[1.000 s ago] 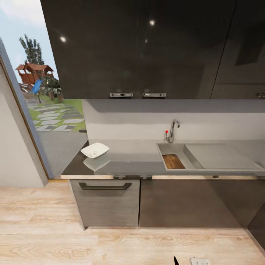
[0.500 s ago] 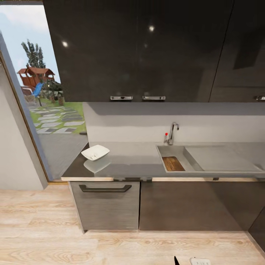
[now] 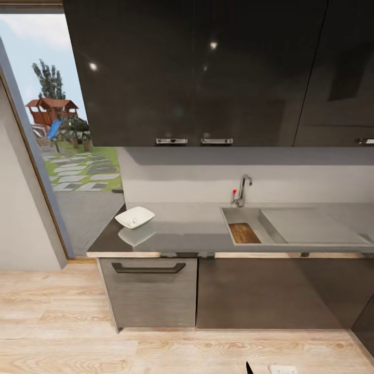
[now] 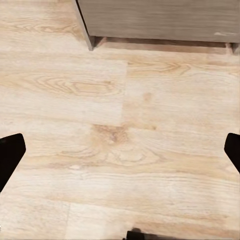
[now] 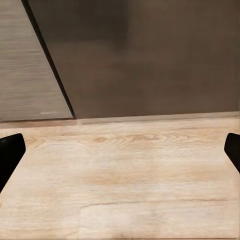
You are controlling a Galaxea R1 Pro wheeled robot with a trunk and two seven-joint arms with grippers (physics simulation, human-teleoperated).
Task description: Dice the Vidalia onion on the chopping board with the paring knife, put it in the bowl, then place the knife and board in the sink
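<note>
In the head view the brown chopping board lies inside the sink, below the chrome tap. The white squarish bowl stands on the glossy grey countertop near its left end. The Vidalia onion and the paring knife are out of view. My left gripper hangs open over the wood-plank floor, with nothing between its fingers. My right gripper is open too, low over the floor and facing the dark lower cabinet fronts.
Glossy black upper cabinets hang above the counter. A grey drawer front with a long black handle sits under the bowl. A tall glass opening to a garden is at the left. Plank floor lies between me and the counter.
The whole head view has shifted slightly downward and the counter looks a little farther off, so the camera moved. Board and bowl stay where they were.
</note>
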